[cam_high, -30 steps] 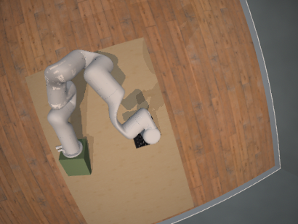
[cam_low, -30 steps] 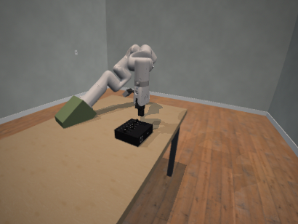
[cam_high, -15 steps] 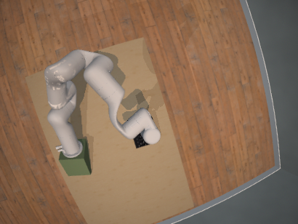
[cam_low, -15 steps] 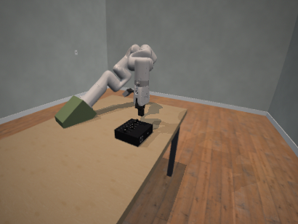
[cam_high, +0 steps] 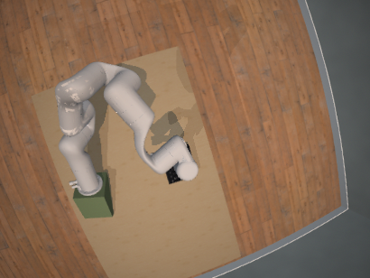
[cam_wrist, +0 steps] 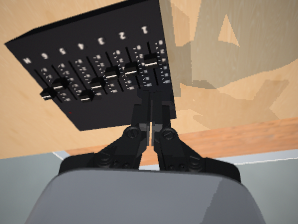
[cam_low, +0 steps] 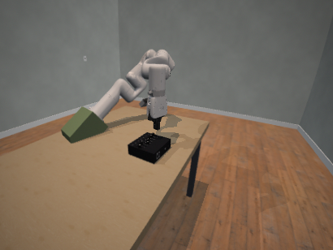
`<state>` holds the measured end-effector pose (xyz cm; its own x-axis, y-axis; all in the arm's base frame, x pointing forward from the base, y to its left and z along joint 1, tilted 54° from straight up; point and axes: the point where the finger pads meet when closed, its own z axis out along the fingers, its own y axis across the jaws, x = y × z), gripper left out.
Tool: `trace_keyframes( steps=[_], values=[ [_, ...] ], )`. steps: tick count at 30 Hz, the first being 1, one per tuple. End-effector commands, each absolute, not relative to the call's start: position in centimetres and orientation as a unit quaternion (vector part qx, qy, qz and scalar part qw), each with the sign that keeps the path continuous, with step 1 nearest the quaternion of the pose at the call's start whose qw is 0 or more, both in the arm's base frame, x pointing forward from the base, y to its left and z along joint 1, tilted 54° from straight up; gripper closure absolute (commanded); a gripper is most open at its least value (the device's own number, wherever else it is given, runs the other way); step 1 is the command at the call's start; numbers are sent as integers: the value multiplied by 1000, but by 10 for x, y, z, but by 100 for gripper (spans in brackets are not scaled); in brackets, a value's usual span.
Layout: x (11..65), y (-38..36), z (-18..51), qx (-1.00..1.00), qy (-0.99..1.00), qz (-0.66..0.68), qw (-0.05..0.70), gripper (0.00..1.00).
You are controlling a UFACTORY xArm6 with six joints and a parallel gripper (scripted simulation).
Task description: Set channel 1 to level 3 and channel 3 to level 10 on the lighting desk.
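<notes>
The black lighting desk (cam_low: 149,147) stands on the table near its right edge. In the wrist view the desk (cam_wrist: 100,65) shows several faders in a row, numbered from 1 at the right. The channel 1 cap (cam_wrist: 150,62) sits highest in the picture; the channel 3 cap (cam_wrist: 111,75) sits lower, with the other caps at different heights. My gripper (cam_wrist: 151,102) is shut and empty. It hangs above the desk, its fingertips over the desk's edge below channel 1, clear of the caps. In the exterior view the gripper (cam_low: 156,126) hovers above the desk's far side.
The green wedge-shaped arm base (cam_low: 83,123) stands at the table's left. The table edge (cam_low: 195,142) runs close to the desk on the right, with wooden floor beyond. In the top view the arm (cam_high: 173,155) covers most of the desk.
</notes>
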<state>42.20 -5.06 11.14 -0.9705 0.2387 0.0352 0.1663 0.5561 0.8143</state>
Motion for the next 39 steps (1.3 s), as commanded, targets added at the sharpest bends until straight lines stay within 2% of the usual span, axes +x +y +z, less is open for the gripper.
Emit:
trace_keyframes(
  steps=[1,5,7,20,22,23,39],
  values=[
    [419,-54,108,229,860,456,-20,100],
    [417,-54,106,271,848,454,-42,100],
    [415,-55,104,342,821,449,-81,100],
    [399,-62,88,568,682,413,-204,100],
    [399,-62,88,568,682,413,-204,100],
    [397,-62,87,613,641,399,-232,100],
    [383,-66,74,781,417,315,-341,100]
  ],
)
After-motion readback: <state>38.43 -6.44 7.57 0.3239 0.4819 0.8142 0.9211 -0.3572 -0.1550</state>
